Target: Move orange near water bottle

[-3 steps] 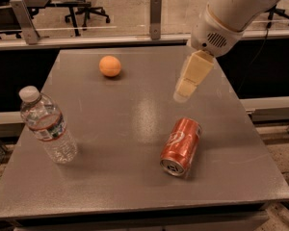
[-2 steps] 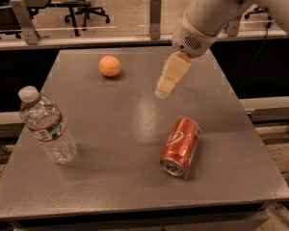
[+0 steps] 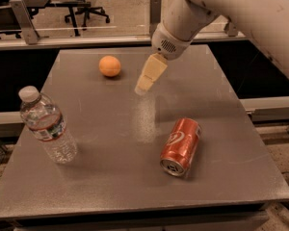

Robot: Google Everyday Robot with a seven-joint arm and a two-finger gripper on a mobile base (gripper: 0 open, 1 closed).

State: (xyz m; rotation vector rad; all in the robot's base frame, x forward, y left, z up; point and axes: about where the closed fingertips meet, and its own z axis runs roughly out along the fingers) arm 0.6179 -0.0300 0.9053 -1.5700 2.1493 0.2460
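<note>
The gripper (image 3: 144, 86) hovered just right of the orange (image 3: 109, 66), jaws wide open, empty. The bottle (image 3: 47, 126) stood well apart from the orange. A can (image 3: 180, 146) lay on its side to the bottle's right.

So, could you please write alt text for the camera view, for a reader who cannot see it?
The robot's gripper hangs above a grey table, just right of the orange at the back. The water bottle stands front left; a red soda can lies front right.
</note>
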